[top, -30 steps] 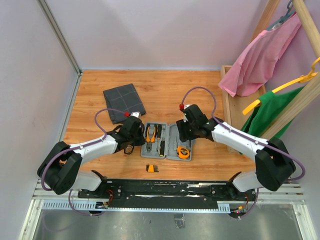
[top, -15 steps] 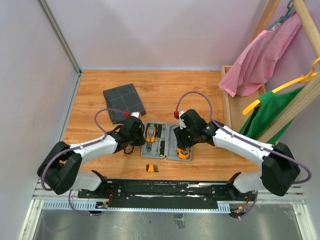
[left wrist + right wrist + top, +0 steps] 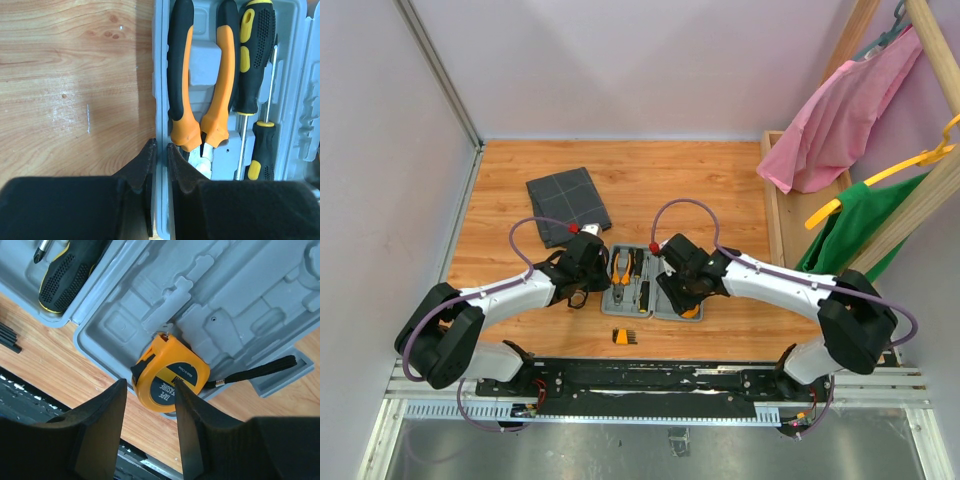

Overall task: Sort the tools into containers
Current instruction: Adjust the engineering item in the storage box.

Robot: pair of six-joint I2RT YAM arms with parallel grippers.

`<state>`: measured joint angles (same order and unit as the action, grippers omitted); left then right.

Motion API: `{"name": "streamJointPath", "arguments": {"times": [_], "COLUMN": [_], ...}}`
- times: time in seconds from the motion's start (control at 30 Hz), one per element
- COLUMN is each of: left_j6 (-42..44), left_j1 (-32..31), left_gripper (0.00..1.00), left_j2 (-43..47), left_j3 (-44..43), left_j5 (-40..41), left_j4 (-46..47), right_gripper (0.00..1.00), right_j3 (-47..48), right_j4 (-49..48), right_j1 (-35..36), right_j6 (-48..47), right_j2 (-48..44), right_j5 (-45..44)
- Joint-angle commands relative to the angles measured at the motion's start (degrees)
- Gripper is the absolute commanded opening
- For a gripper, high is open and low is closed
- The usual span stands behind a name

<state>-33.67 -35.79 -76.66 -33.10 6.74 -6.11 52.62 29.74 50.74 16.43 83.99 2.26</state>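
Note:
The light-grey case (image 3: 660, 312) lies open at the table's front middle. Its left half holds the orange-and-black pliers (image 3: 200, 75) and two black-and-yellow screwdrivers (image 3: 252, 55). My left gripper (image 3: 161, 147) is shut on the case's left rim (image 3: 160, 75); it also shows in the top view (image 3: 595, 275). My right gripper (image 3: 149, 385) is open, its fingers above a round orange tape measure (image 3: 170, 374) in the case's right half (image 3: 240, 295). The orange bit holder (image 3: 627, 337) lies on the table in front of the case. The dark grey pouch (image 3: 568, 205) lies flat at the back left.
A small dark ring (image 3: 577, 298) lies on the table under my left wrist. A wooden rack (image 3: 780, 200) with pink and green clothes stands at the right. A metal rail (image 3: 650, 375) runs along the near edge. Walls close the left and back.
My right arm has swung left and towards the near edge, from beside the case to over the tape measure in its right half. The left arm has not moved.

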Motion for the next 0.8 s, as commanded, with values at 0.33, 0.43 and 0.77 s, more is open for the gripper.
{"name": "streamJointPath", "arguments": {"times": [0.33,0.43,0.77], "left_j6": [0.2,0.3,0.5], "left_j1": [0.1,0.1,0.1], "left_gripper": [0.03,0.03,0.03], "left_j2": [-0.3,-0.3,-0.4], "left_j3": [-0.7,-0.6,-0.5], "left_j5": [-0.5,-0.3,-0.2], "left_j4": [0.1,0.1,0.1], "right_gripper": [0.35,0.34,0.45], "right_j3": [9.4,10.5,10.0], "right_j4": [12.8,14.6,10.2], "right_j1": [10.0,11.5,12.5], "right_j6": [1.4,1.8,0.8], "right_j2": [10.1,11.9,6.1], "right_j5": [-25.8,-28.3,-21.3]}}
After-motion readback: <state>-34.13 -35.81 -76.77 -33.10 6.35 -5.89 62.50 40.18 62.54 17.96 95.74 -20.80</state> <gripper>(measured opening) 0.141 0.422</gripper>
